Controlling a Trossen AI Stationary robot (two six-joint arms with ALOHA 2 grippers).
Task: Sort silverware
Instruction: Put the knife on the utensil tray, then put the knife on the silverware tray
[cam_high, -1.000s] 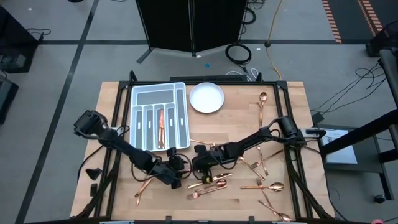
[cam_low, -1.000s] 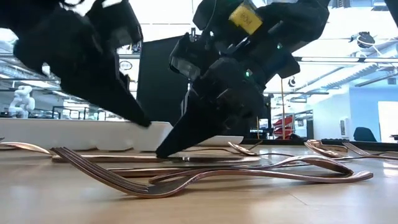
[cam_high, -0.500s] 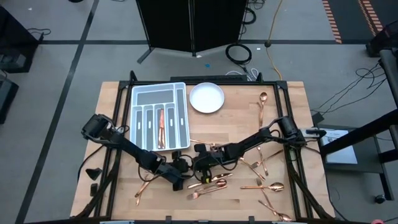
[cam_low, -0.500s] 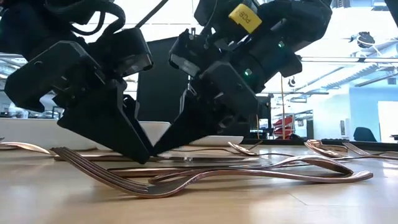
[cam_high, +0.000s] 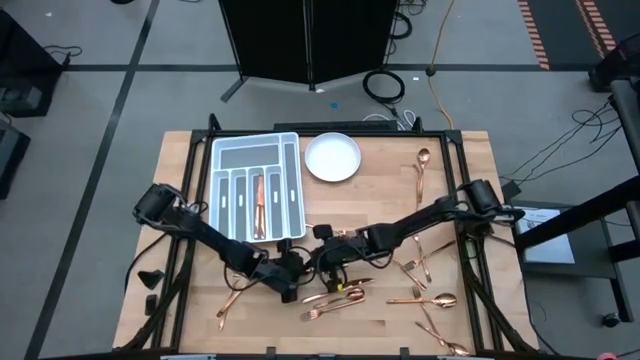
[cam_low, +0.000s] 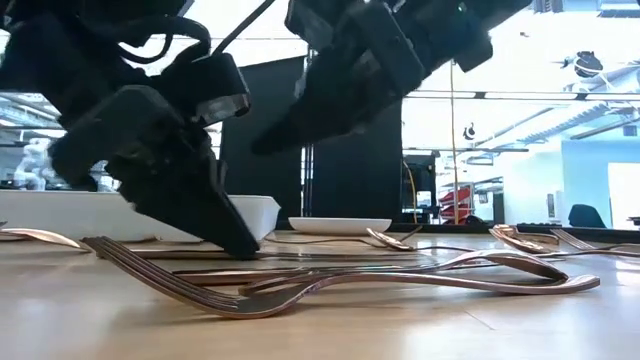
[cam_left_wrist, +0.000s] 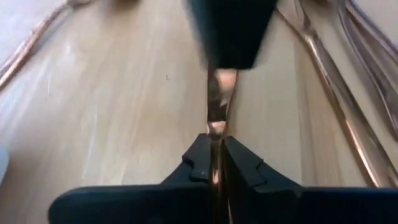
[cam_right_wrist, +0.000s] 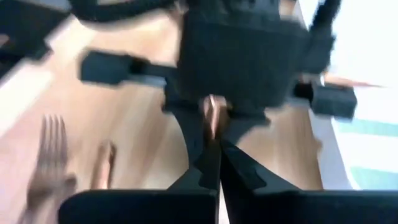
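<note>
Copper silverware (cam_high: 335, 293) lies loose over the near half of the wooden table. My left gripper (cam_low: 243, 246) is down at the table top, shut on one slim copper piece (cam_left_wrist: 219, 99). My right gripper (cam_low: 262, 147) is shut and hangs above the table, just right of the left one (cam_high: 290, 274). In the left wrist view the piece's far end runs behind the right gripper's blurred dark fingers (cam_left_wrist: 230, 31). A grey compartmented tray (cam_high: 216, 190) at the far left holds copper pieces side by side. My left gripper pinches the slim copper piece at its near end (cam_left_wrist: 215, 167) between its two fingers. The fingers slant down from the table's left and lie along the piece. Their tips (cam_low: 240, 240) are at table height, and the piece runs on ahead of them. Whether my right gripper touches this piece, I cannot tell.
A white round plate (cam_high: 332, 157) stands beside the tray at the far edge. More loose silverware lies at the right (cam_high: 420, 262), the far right (cam_high: 422, 170), the near right (cam_high: 440, 335) and the near left (cam_high: 232, 295). Forks (cam_low: 300, 290) lie close to the low camera.
My left gripper has come down until its tips met the right gripper's at the table, and it has taken hold of the copper piece. My right gripper, shut throughout, has then risen off the table.
</note>
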